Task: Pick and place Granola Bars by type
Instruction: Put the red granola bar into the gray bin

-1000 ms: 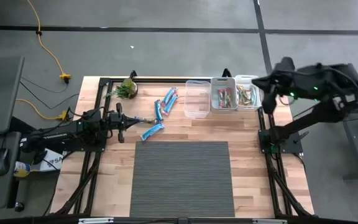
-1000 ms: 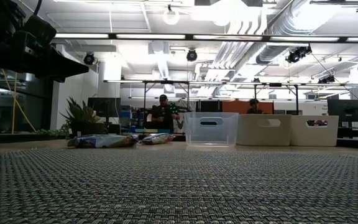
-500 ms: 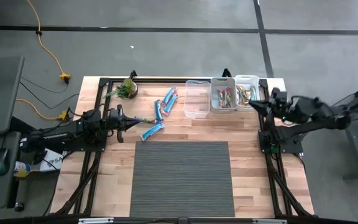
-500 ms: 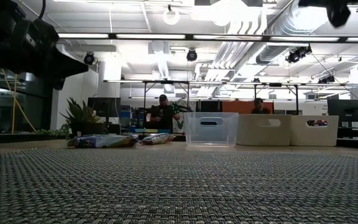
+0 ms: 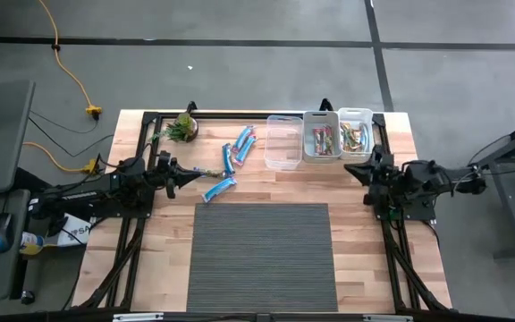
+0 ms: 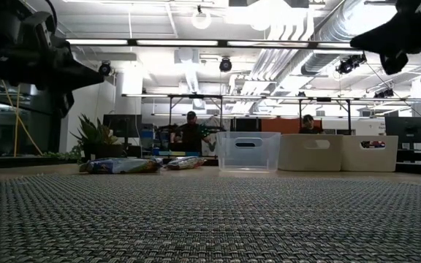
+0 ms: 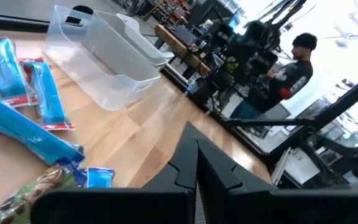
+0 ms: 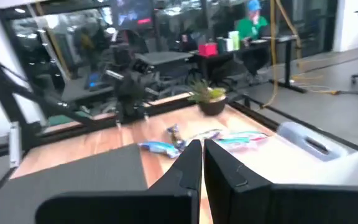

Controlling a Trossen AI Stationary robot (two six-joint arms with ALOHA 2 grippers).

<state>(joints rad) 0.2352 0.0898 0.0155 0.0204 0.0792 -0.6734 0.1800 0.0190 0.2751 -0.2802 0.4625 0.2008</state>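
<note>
Several blue Granola Bars point(image 5: 229, 159) lie flat on the wood left of the bins, one point(image 5: 219, 189) by the mat's far edge; in the left wrist view they show as blue wrappers point(image 7: 45, 93) with a yellow-green one point(image 7: 17, 199) closest to the camera. More bars lie in the middle bin point(image 5: 322, 140) and the right bin point(image 5: 356, 136). My left gripper point(image 5: 184, 177) is shut and empty, pointing right at the loose bars. My right gripper point(image 5: 351, 170) is shut and empty, hovering just near of the bins and pointing left.
A clear bin point(image 5: 284, 143) stands left of the two filled ones. A potted plant point(image 5: 183, 128) sits at the far left corner. A grey woven mat point(image 5: 262, 255) covers the near middle. People stand in the room beyond the table point(image 6: 191, 135).
My right arm has swung down from above the right bin and drawn toward the table's near edge, ending well above the table, near of the bins, with its gripper pointing left. My left gripper has turned at its wrist. The bars have stayed where they were.
</note>
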